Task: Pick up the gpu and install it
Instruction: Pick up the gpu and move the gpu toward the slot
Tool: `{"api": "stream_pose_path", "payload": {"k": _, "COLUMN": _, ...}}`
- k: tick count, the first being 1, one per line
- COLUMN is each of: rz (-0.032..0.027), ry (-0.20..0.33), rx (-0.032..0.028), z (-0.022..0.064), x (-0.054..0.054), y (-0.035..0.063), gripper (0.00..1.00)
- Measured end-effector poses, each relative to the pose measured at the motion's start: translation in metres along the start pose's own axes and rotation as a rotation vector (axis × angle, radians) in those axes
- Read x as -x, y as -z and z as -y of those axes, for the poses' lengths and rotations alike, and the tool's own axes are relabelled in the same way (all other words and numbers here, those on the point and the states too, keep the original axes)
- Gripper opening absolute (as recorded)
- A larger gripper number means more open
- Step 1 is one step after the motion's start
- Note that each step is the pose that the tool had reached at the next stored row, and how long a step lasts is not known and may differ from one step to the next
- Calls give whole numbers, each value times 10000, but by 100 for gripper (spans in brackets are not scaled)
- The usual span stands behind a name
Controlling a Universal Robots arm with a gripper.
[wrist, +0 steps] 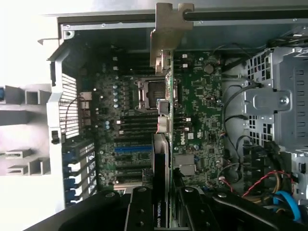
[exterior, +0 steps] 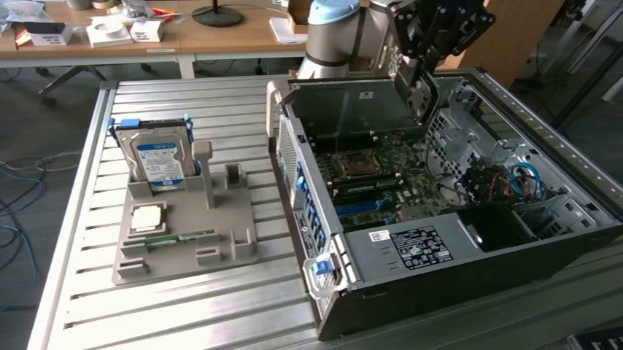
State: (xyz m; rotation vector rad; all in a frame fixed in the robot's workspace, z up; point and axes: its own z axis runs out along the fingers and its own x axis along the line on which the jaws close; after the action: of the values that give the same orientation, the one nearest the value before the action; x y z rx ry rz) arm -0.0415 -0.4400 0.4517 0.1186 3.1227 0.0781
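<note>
the jaws clamp the gpu [wrist: 162, 159] edge-on between them, above the motherboard [wrist: 204, 103].

Thin dark gpu [wrist: 161, 159], edge-on, silver bracket at one end, held upright above the green motherboard [wrist: 202, 106]

Slatted metal counter [exterior: 195, 306] carries a grey moulded holder [exterior: 229, 233]. A silver hard drive [exterior: 156, 157] with a blue label stands upright in the holder's rear slot. A square processor chip [exterior: 146, 217] lies flat in a recess, and a green memory stick [exterior: 180, 239] lies just beside it. Behind stands a wooden desk [exterior: 224, 36] bearing white boxes [exterior: 107, 33] and a round black base [exterior: 216, 14]. Cables [exterior: 20, 182] lie on the floor at the exterior view's left.
</note>
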Motion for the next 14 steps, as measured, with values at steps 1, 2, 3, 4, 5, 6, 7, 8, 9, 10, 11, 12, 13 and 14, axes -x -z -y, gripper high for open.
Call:
{"api": "stream_pose_path", "payload": {"k": 1, "rz": -1, "ry": 11, "rx": 1, "z": -2, "x": 28, "y": -1, "gripper": 26}}
{"api": "stream_pose_path", "payload": {"k": 2, "rz": -1, "ry": 21, "rx": 1, "z": -4, "x": 54, "y": -1, "gripper": 26}}
{"api": "stream_pose_path", "payload": {"k": 3, "rz": -1, "ry": 28, "rx": 1, "z": -6, "x": 78, "y": -2, "gripper": 26}}
{"api": "stream_pose_path", "payload": {"k": 4, "rz": -2, "ry": 39, "rx": 1, "z": -7, "x": 102, "y": -2, "gripper": 26}}
{"api": "stream_pose_path", "payload": {"k": 5, "rz": -3, "ry": 50, "rx": 2, "z": -9, "x": 122, "y": -2, "gripper": 26}}
{"api": "stream_pose_path", "payload": {"k": 6, "rz": -3, "ry": 62, "rx": 2, "z": -11, "x": 141, "y": -2, "gripper": 26}}
{"api": "stream_pose_path", "payload": {"k": 7, "rz": -3, "ry": 73, "rx": 2, "z": -12, "x": 159, "y": -3, "gripper": 26}}
{"api": "stream_pose_path", "payload": {"k": 8, "rz": -5, "ry": 90, "rx": 3, "z": -13, "x": 175, "y": -3, "gripper": 26}}
{"api": "stream_pose_path", "payload": {"k": 9, "rz": -6, "ry": 111, "rx": 4, "z": -14, "x": 191, "y": -3, "gripper": 26}}
{"api": "stream_pose_path", "payload": {"k": 10, "rz": -7, "ry": 133, "rx": 7, "z": -16, "x": 210, "y": -4, "gripper": 26}}
{"api": "stream_pose_path", "payload": {"k": 11, "rz": -8, "ry": 153, "rx": 8, "z": -17, "x": 230, "y": -4, "gripper": 26}}
{"api": "stream_pose_path", "payload": {"k": 12, "rz": -9, "ry": 171, "rx": 9, "z": -19, "x": 251, "y": -4, "gripper": 26}}
{"api": "stream_pose_path", "payload": {"k": 13, "rz": -10, "ry": 190, "rx": 11, "z": -21, "x": 272, "y": -5, "gripper": 26}}
{"api": "stream_pose_path", "payload": {"k": 14, "rz": -11, "ry": 210, "rx": 12, "z": -22, "x": 293, "y": -5, "gripper": 26}}
